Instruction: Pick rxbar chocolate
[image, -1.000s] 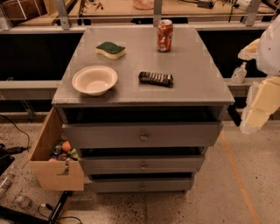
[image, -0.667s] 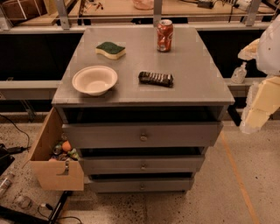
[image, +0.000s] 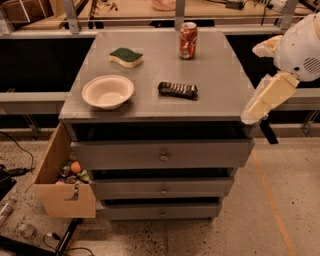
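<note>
The rxbar chocolate (image: 177, 90) is a slim dark bar with pale lettering. It lies flat on the grey cabinet top (image: 220, 75), right of centre and near the front edge. My arm (image: 265, 97) comes in from the right as a white hand with cream fingers beside the cabinet's front right corner. The gripper (image: 267, 131) shows as the cream fingers of that hand. It is to the right of the bar, higher than it, and apart from it.
A white bowl (image: 107, 91) sits front left. A green-and-yellow sponge (image: 126, 56) is at the back left and a red can (image: 188, 40) stands at the back centre. A side drawer (image: 62, 185) is open at the lower left with small items inside. Front drawers (image: 161, 154) stand slightly ajar.
My arm has moved left and up, closer to the cabinet's front right corner. The bar, bowl, sponge and can have not moved.
</note>
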